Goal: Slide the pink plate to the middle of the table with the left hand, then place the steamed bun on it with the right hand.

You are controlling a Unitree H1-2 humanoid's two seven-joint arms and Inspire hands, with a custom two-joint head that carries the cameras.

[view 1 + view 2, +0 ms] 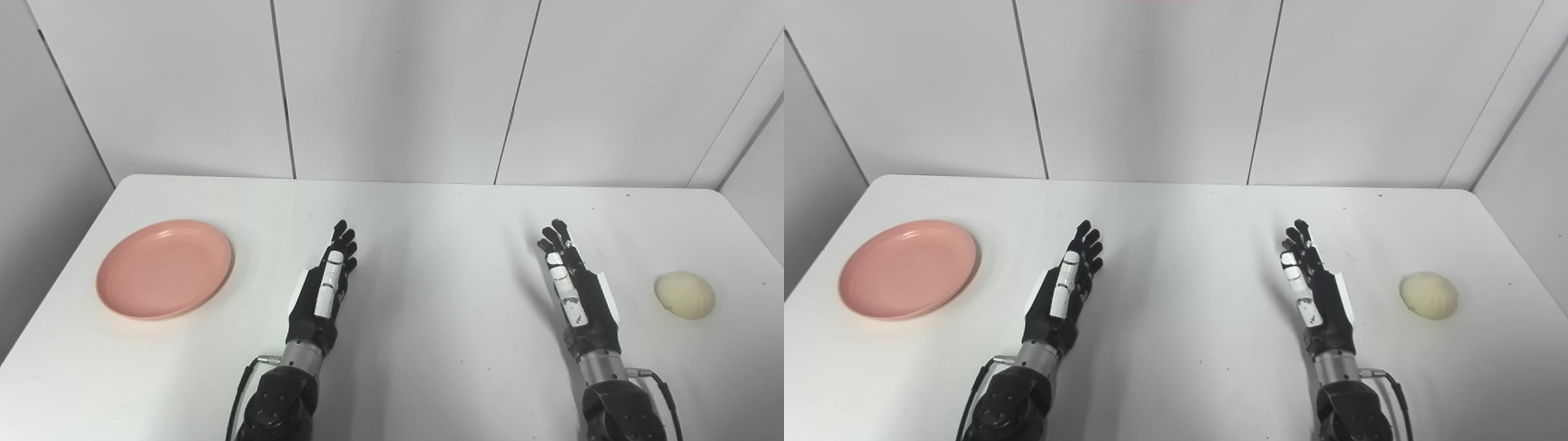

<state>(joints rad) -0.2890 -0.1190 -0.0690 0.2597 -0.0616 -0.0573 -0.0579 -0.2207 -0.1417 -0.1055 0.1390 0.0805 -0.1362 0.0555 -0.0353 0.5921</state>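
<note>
A pink plate (164, 268) lies empty on the left side of the white table (429, 214). A pale cream steamed bun (685, 294) sits near the right edge. My left hand (327, 288) is open, fingers stretched forward, held edge-up right of the plate and apart from it. My right hand (572, 288) is open too, fingers stretched forward, left of the bun and apart from it. Both hands hold nothing.
White wall panels (398, 86) stand right behind the table's far edge. A bare stretch of table lies between the two hands.
</note>
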